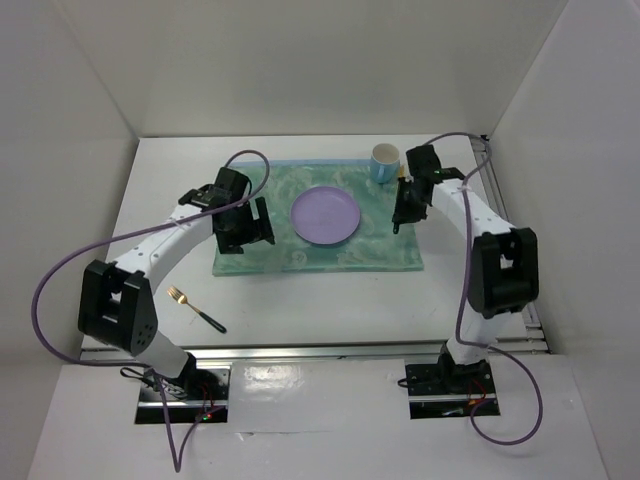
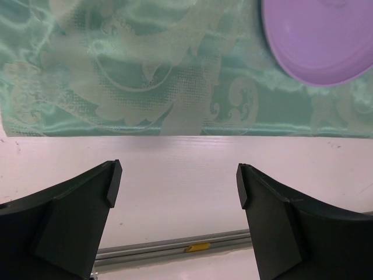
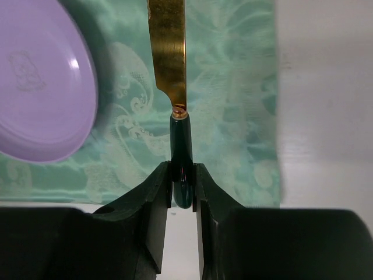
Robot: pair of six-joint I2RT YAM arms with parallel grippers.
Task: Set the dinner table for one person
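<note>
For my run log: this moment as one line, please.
right fingers: shut on knife, beside plate | left fingers: open, empty | fork: on dinner table

My white table (image 1: pixel 330 300) carries a green patterned placemat (image 1: pixel 380 250); off the placemat's near-left corner, apart from it, a gold fork (image 1: pixel 195 308) with a dark handle lies on the bare top.

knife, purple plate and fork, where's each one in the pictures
knife (image 3: pixel 179 111), right wrist view, collar where gold blade meets dark handle
purple plate (image 1: pixel 325 215), top external view, centre of the plate
fork (image 1: pixel 196 310), top external view, middle of its stem
</note>
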